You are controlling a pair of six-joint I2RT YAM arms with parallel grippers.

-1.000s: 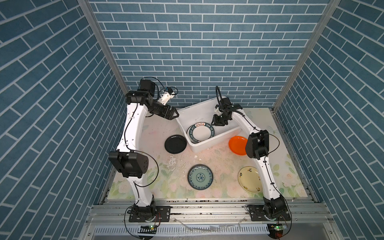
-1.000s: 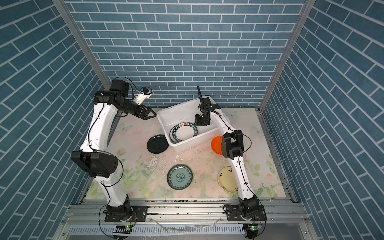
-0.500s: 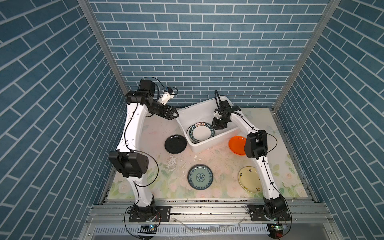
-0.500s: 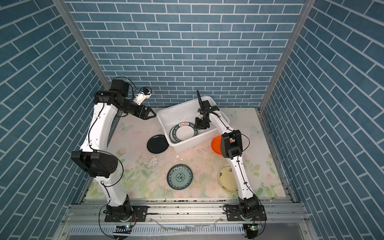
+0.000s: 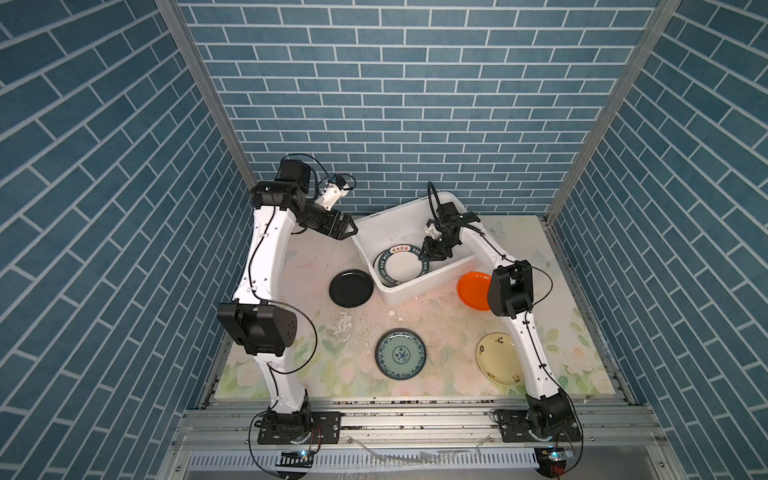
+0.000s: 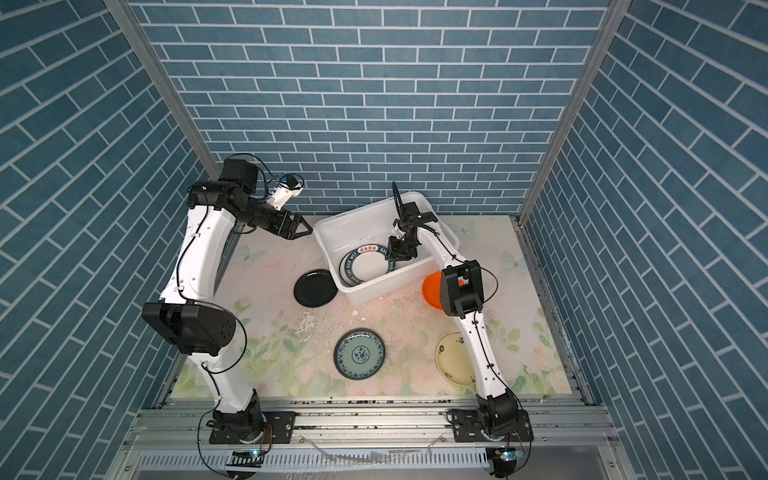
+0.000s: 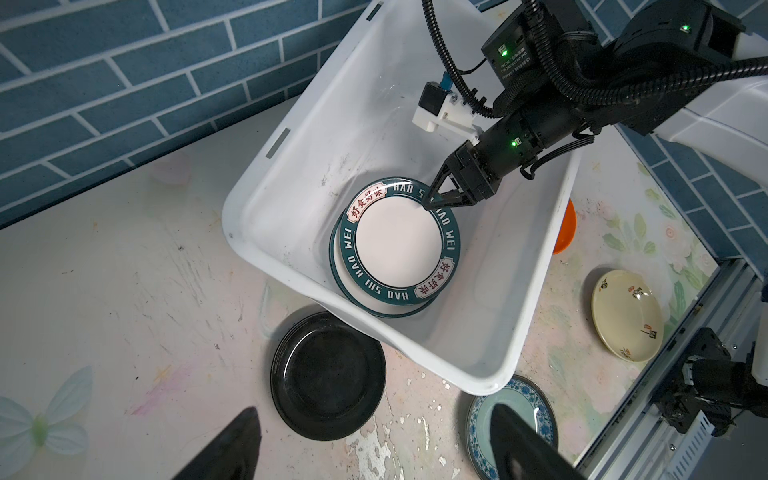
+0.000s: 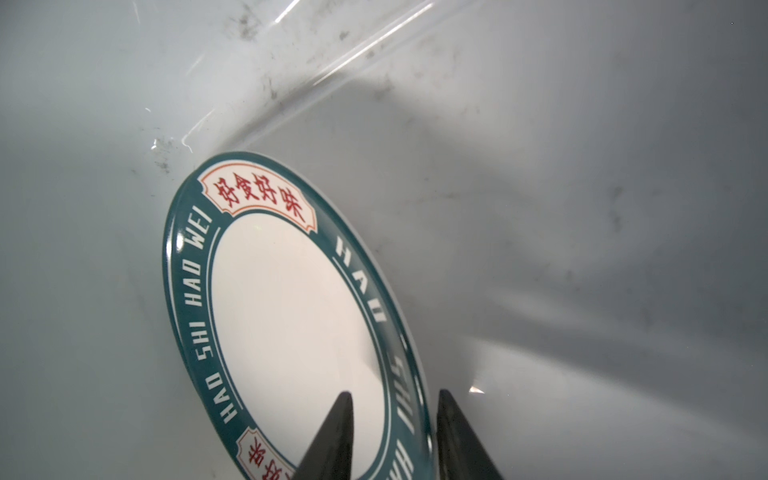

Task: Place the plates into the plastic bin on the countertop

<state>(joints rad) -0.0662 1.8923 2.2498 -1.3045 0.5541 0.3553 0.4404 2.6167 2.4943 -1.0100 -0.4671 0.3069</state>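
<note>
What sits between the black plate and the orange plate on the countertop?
The plastic bin: its near end stands between the black plate and the orange plate, as both top views show.

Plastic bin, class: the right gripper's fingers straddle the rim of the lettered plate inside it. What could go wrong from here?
The lettered plate sits off-centre on another plate, so it may slide. The right gripper, straddling its rim, might snag and drag it on leaving. The orange plate lies under the right elbow, awkward to grasp.
</note>
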